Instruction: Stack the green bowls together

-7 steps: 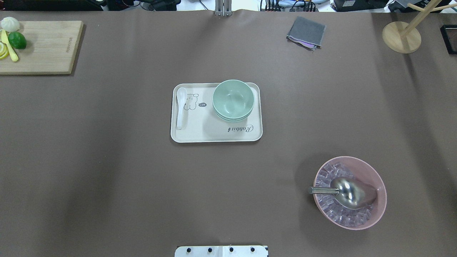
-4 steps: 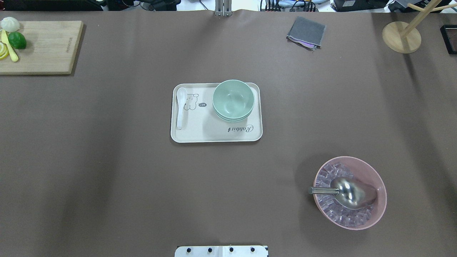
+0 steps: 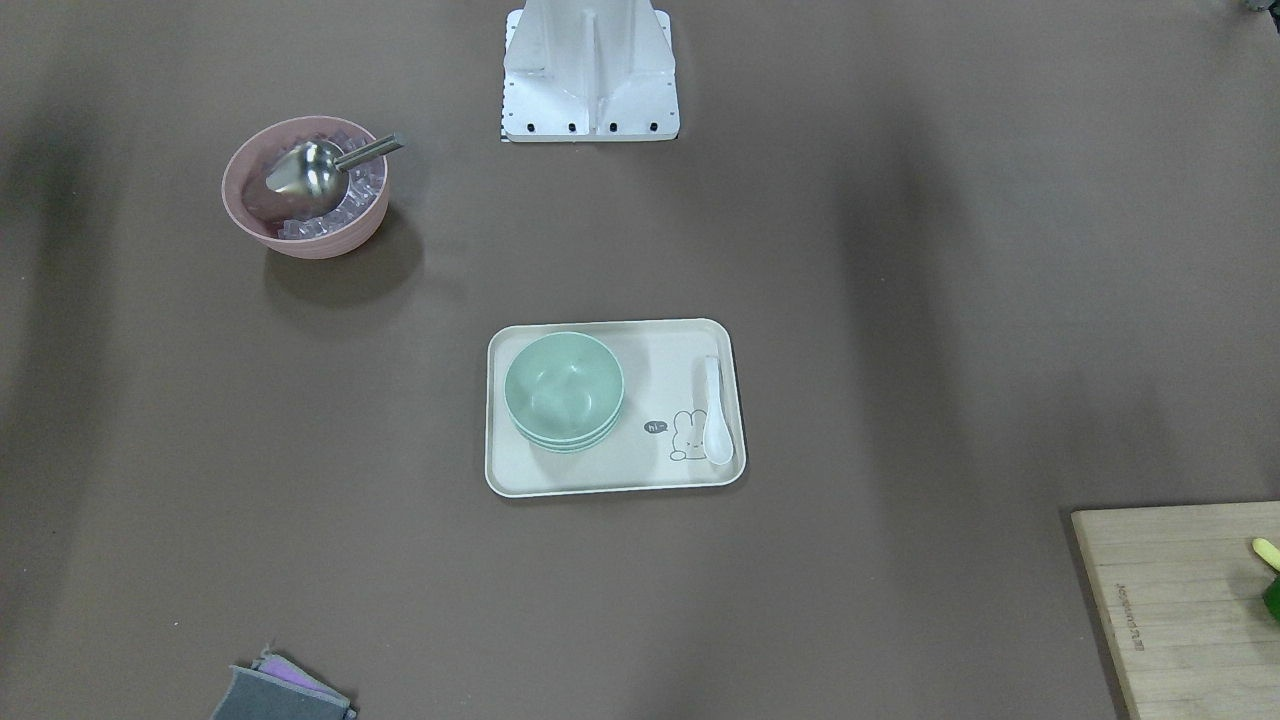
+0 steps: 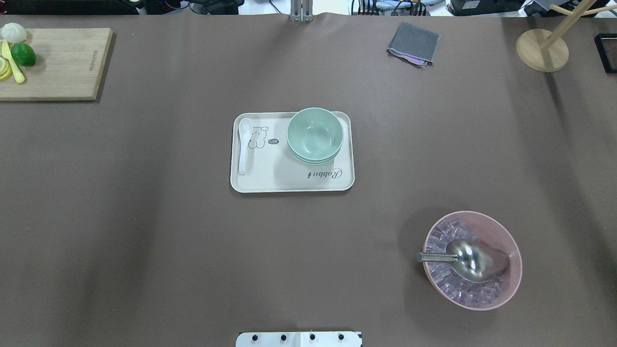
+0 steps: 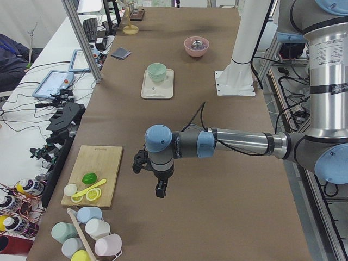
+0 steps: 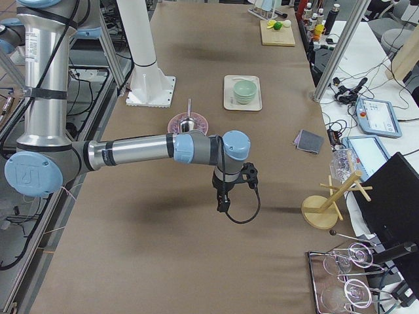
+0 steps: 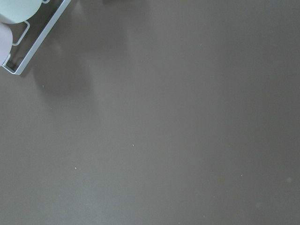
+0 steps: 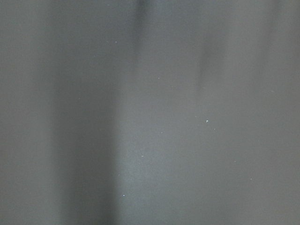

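— Now, the green bowls (image 4: 315,134)?
— Nested in one stack on the cream tray (image 4: 289,184), at its far-right corner from the robot. White spoon (image 4: 245,144) lies along the tray's left edge.
— Hands?
— Left hand (image 5: 159,192) hangs above the bare counter (image 4: 144,241) near the cutting board (image 5: 100,168). Right hand (image 6: 222,207) hangs above the counter at the other end. Both are well apart from the tray. Only side views catch them, so I cannot tell whether they are spread or pressed together.
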Robot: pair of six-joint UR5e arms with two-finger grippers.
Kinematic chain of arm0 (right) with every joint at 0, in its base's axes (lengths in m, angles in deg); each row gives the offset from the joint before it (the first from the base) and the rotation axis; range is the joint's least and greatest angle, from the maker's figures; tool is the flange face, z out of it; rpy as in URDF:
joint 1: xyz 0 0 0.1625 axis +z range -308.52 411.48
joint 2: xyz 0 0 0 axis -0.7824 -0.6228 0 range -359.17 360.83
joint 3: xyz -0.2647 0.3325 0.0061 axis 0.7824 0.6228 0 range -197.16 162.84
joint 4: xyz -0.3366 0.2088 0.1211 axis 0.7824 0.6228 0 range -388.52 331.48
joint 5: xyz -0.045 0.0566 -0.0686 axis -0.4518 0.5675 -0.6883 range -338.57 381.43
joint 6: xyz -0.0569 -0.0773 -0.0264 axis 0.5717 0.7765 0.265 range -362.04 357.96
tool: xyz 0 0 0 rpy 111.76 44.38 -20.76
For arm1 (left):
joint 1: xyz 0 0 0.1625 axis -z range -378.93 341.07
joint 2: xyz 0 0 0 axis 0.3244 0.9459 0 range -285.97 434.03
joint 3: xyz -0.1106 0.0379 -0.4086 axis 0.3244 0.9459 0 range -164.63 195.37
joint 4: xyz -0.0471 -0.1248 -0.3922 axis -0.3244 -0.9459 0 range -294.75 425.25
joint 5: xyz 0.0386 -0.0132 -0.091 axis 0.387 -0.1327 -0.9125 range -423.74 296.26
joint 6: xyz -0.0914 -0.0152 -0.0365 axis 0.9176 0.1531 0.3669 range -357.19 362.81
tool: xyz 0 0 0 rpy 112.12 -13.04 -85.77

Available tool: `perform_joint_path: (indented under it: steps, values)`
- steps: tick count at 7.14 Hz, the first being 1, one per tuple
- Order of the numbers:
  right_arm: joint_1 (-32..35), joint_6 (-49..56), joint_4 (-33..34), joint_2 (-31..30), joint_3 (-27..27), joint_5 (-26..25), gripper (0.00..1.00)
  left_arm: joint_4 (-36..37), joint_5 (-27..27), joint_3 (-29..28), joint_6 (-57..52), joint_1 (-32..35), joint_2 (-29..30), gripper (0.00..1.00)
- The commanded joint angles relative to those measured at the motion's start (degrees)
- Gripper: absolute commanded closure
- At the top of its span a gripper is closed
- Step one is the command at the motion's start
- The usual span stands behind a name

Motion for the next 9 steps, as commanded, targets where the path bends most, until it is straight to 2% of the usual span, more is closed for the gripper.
perform_joint_path:
  steps: [1, 9]
  values:
    - [-0.76, 0.07, -0.1, 0.0, 1.08, 0.38, 0.0, -0.12, 0.0, 0.03, -0.02, 0.01, -0.06, 0.02]
    - [-2.78, 0.07, -0.1, 0.0, 1.61, 1.44, 0.0, -0.03, 0.0, -0.14, -0.02, 0.01, -0.68, 0.02]
